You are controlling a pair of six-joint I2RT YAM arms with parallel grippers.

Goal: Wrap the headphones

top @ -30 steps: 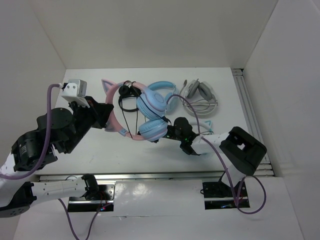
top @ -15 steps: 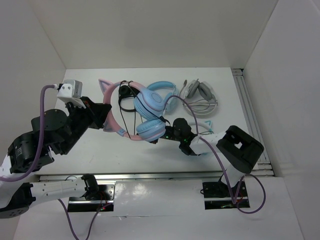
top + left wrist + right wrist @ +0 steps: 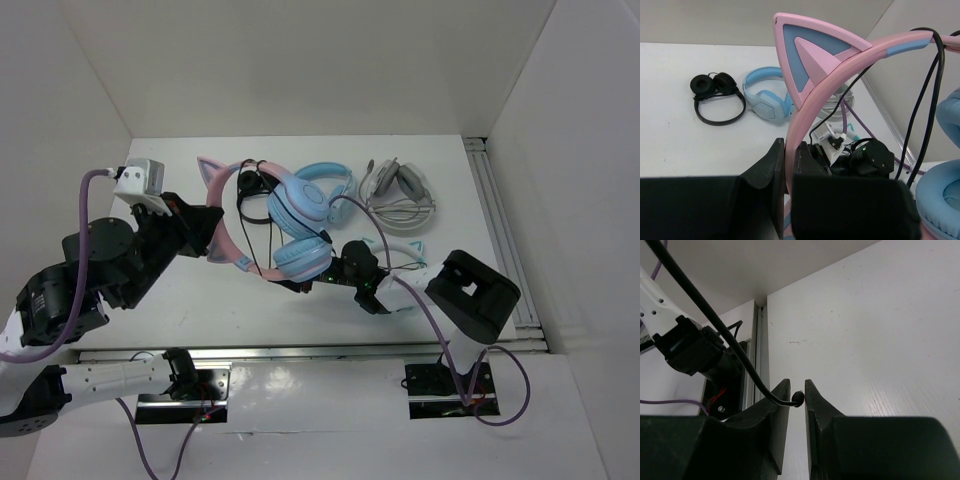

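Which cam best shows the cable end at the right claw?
Right wrist: close up, the black cable ends inside the right claw. Top external shows it only small. Left wrist shows the cable crossing the pink headband, not its end.

Five pairs of headphones: pink (image 3: 300, 207), blue (image 3: 767, 97), black (image 3: 702, 84), white (image 3: 398, 185), mint (image 3: 405, 248).
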